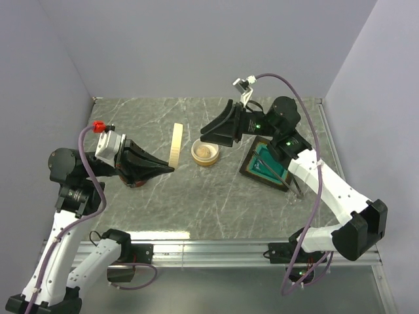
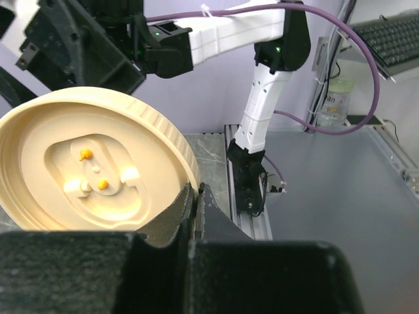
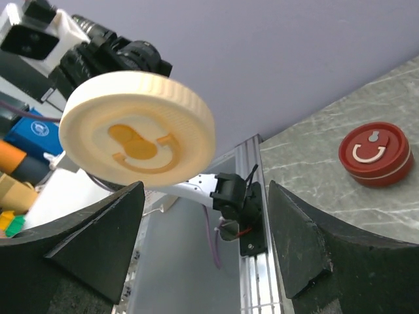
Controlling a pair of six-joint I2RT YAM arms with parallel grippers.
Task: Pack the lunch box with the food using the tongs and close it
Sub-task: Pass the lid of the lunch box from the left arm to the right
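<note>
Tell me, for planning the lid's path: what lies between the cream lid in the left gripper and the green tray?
The top view shows, between lid and tray, an open cream container of tan food, right gripper close by.

marble table [image 1: 196, 203] | dark-framed green tray [image 1: 264, 165]: on table, 3 o'clock side, lying askew | aluminium rail [image 1: 216, 247]: table's 6 o'clock edge | keyboard [image 2: 393, 39]: left wrist view, 2 o'clock
</note>
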